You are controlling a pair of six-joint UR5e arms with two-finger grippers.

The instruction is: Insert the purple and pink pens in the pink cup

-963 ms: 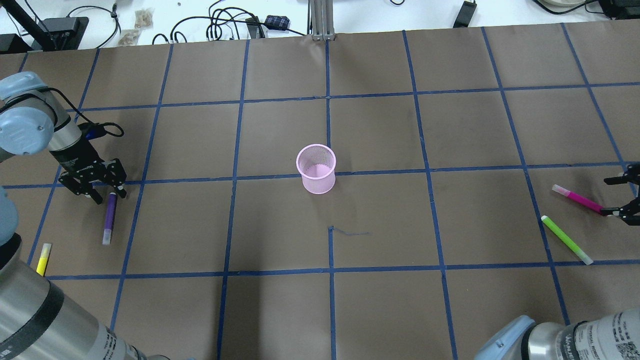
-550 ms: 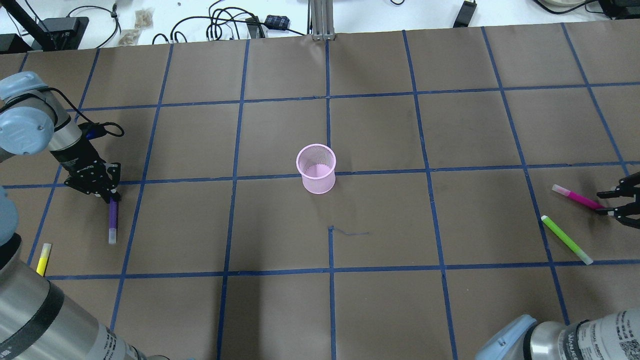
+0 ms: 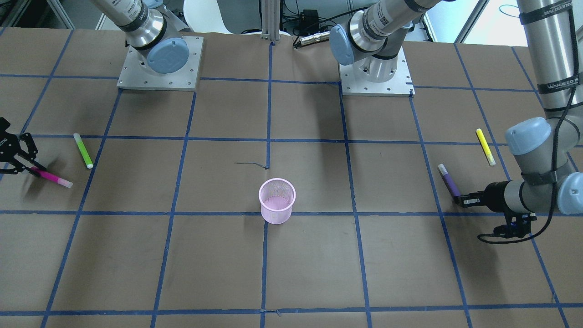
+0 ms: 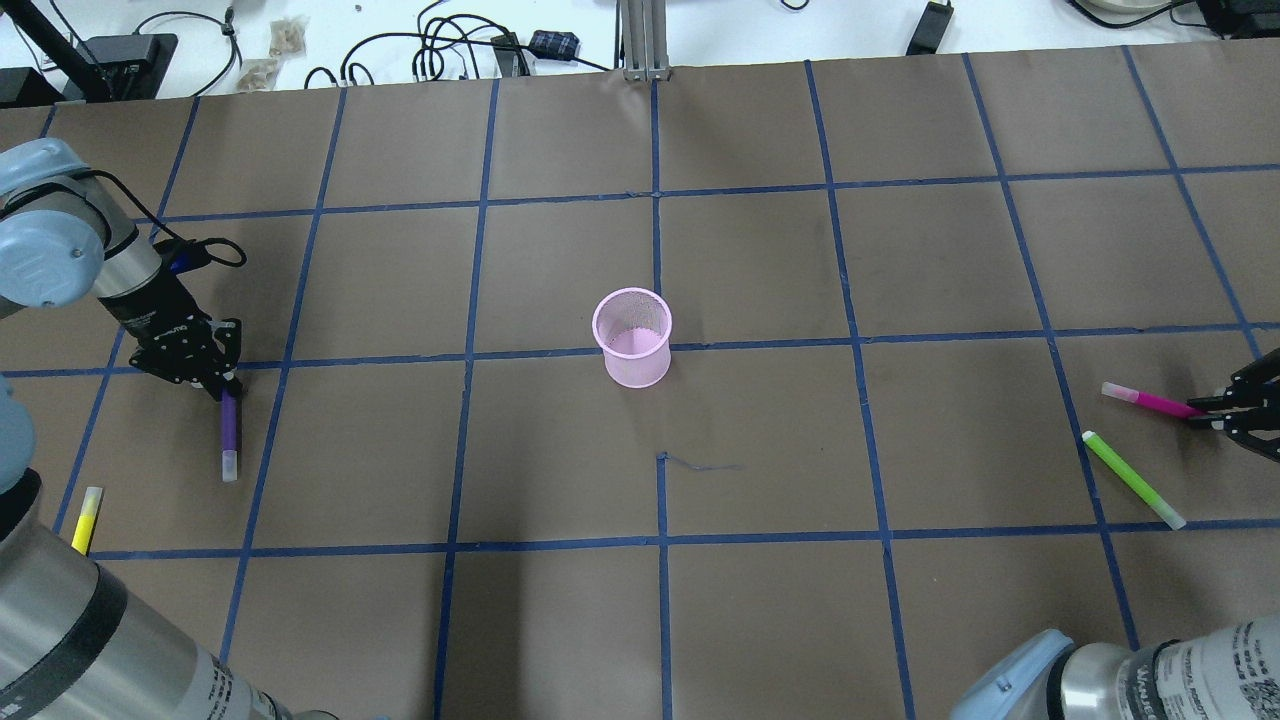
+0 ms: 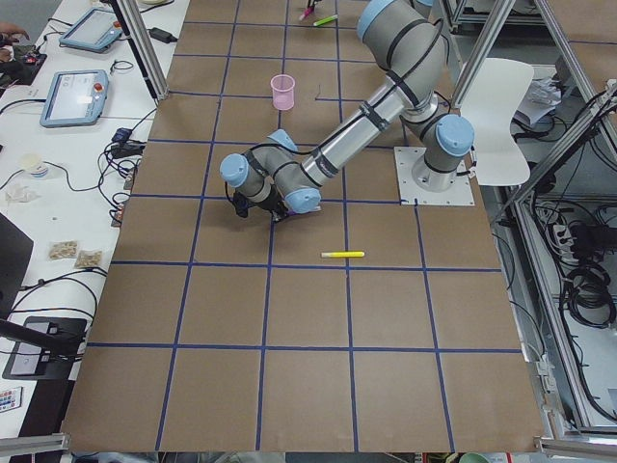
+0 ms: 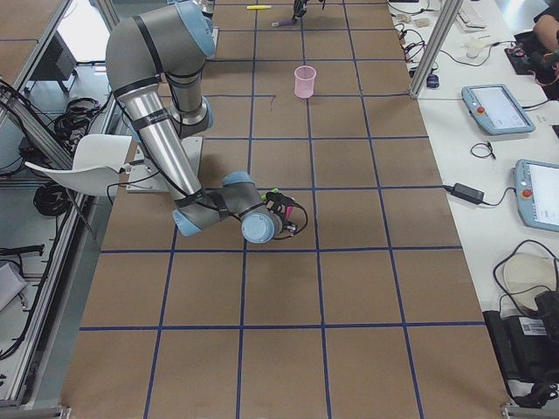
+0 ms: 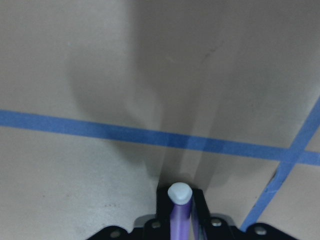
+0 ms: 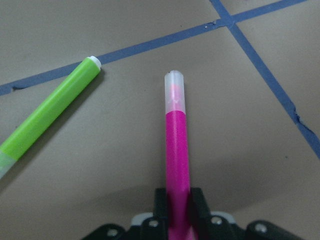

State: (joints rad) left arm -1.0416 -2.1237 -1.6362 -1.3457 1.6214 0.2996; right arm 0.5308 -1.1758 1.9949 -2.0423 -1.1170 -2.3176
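At far left, ignore yellow pen loose on worktop; not part of task. Next, note left end effector clamped narrow on upper end of purple pen; a second ago stood spread astride that end, then closed. Note also free tip swung slightly toward centre since then, suggesting a firm pinch; in wrist view, seen gripped squarely between fingers. Cannot tell whether lifted clear of worktop yet. At centre, find cup upright, empty, unmoved, well apart from both pens. Further right, disregard green pen, near pink pen but not touching. At far right, note right end effector likewise drawn in from wide to narrow within the last second, now holding pink pen by its outer end. Treat both grasps as made, neither insertion begun. Expect next: lift, carry inward, tip each pen upright over rim. Watch for end-held pens pivoting in the pinch, and for arms meeting over cup.
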